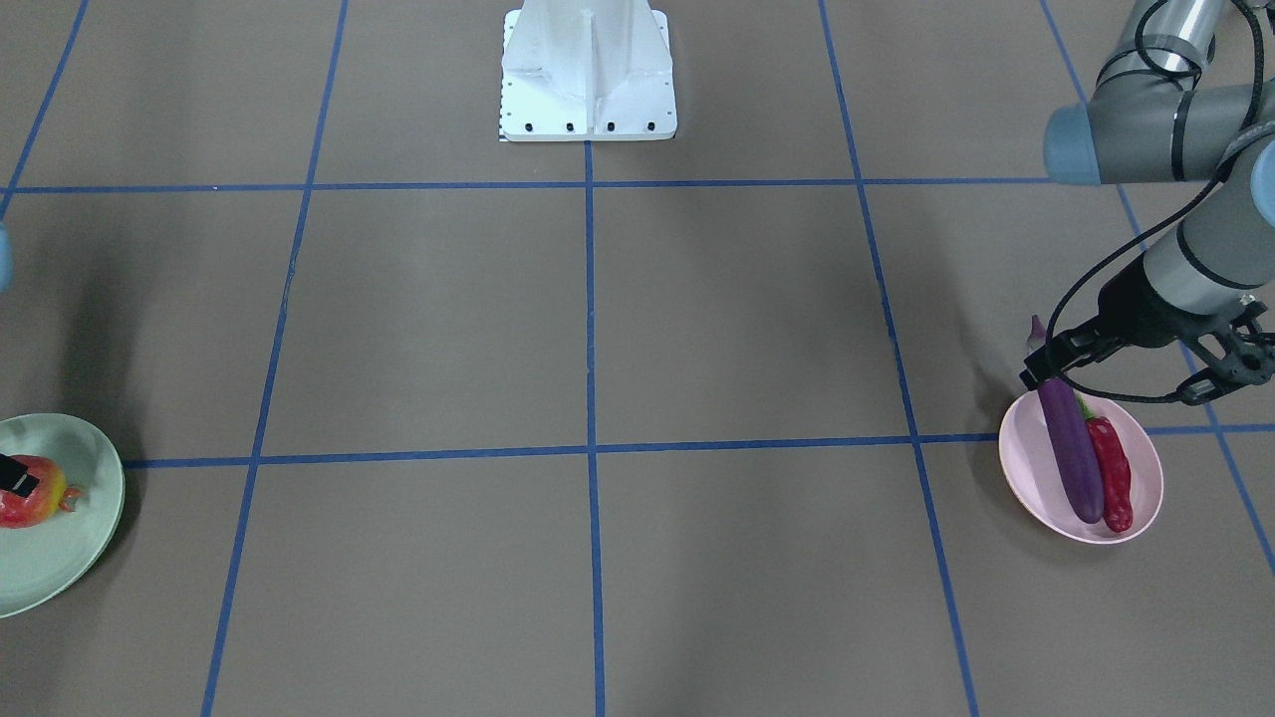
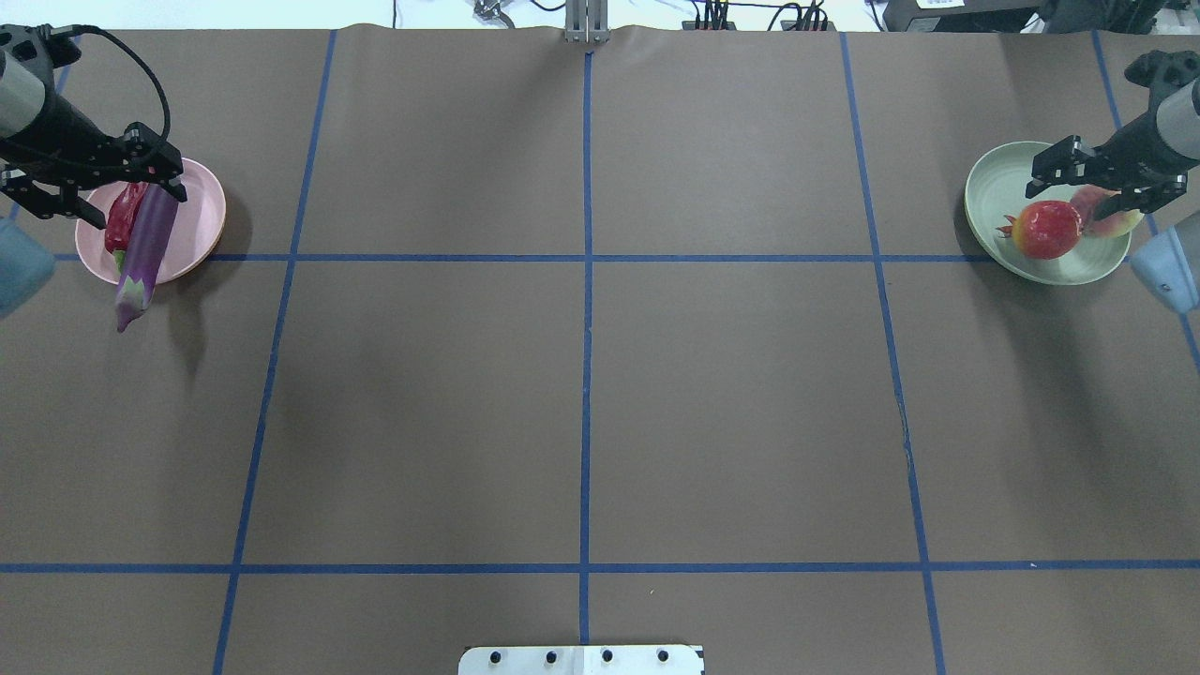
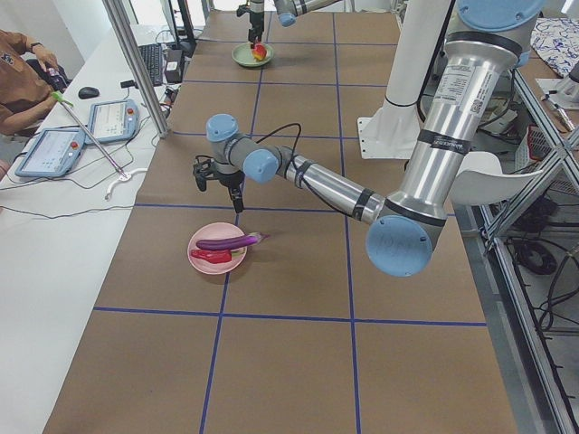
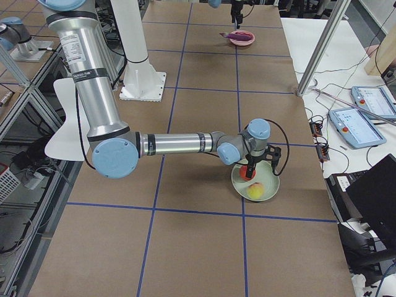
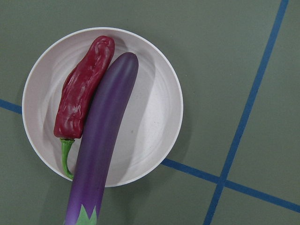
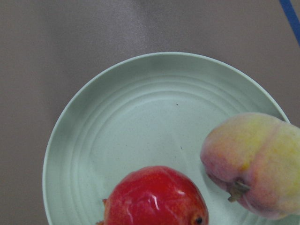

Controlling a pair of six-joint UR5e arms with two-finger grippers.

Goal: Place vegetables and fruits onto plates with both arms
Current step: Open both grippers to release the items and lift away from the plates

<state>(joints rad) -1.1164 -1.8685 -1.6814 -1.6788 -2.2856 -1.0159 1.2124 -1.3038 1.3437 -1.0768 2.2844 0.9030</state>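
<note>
You get little of the robot's right side in the front-facing view. The green plate (image 6: 140, 117) is cut by the picture's edge there. Of the right gripper (image 2: 1075, 194) only one of its fingertips (image 1: 17, 476) shows, dark against the pomegranate (image 6: 154, 197), and you cannot tell whether the two touch. From overhead the peach (image 6: 253, 164) is partly hidden behind one finger of that gripper. Neither wrist view shows any finger. The right wrist view cuts off the bottom of the pomegranate, and the left one cuts off the pale cap of the eggplant (image 5: 101, 140).

The left gripper (image 1: 1110, 389) hangs over the pink plate (image 5: 154, 117) with its jaws spread wide and nothing between them. No finger touches the eggplant's cap end. The right gripper hangs over the green plate, also spread wide and gripping nothing.

The pink plate sits near the far left corner of the worktop (image 2: 581, 375). The eggplant lies across the plate, with its cap end sticking out over the rim toward the robot's edge. The chili (image 5: 84, 93) lies pressed along the eggplant's side, its green stem pointing the same way. The green plate sits near the far right corner, with the pomegranate and the peach side by side in it.
</note>
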